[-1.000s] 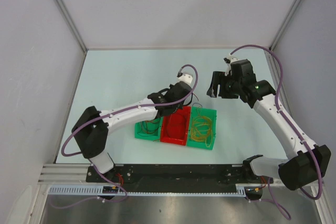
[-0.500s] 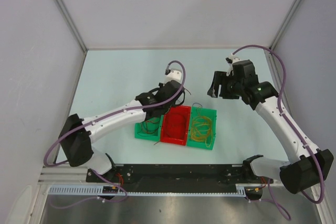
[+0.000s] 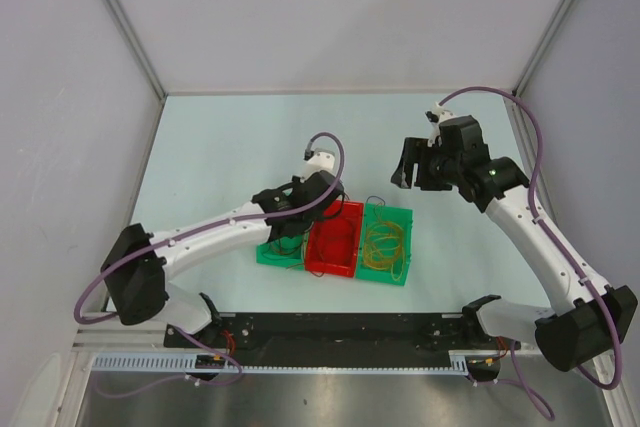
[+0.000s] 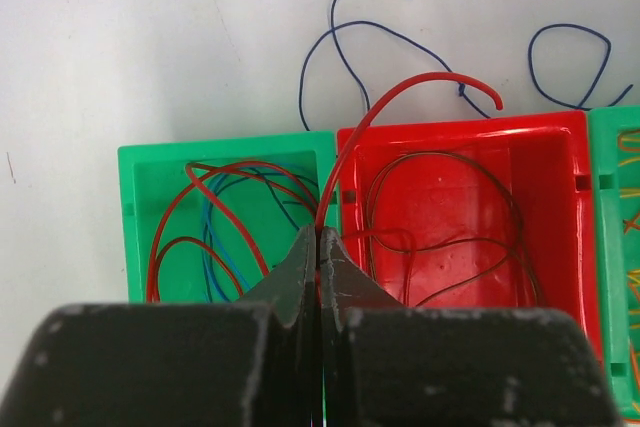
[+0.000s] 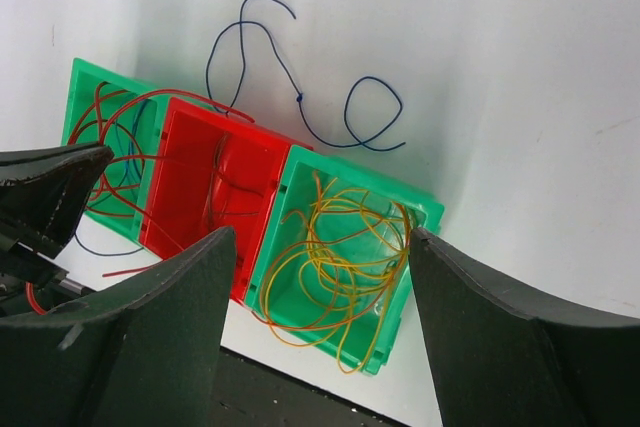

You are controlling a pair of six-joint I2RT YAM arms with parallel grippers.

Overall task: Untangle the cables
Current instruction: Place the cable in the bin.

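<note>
- Left gripper [image 4: 318, 247] has its fingers pressed together, pinching a red cable [image 4: 395, 90] over the wall between the left green bin [image 4: 225, 151] and the red bin [image 4: 460, 126].
- From the pinch, that cable curves up and arcs right past the red bin's far rim, its free end over the table [image 3: 230, 137].
- Right gripper [image 5: 320, 237] hangs over the table to the right of the bins, fingers spread wide, holding nothing.
- In the left green bin lie red loops [image 4: 165, 209] and a light blue wire [image 4: 207, 247].
- Thin dark loops [image 4: 430, 155] lie in the red bin.
- Yellow cables [image 5: 345, 247] coil in the right green bin [image 5: 365, 179].
- One dark blue cable [image 5: 300, 97] lies looped on the table just beyond the bins.
</note>
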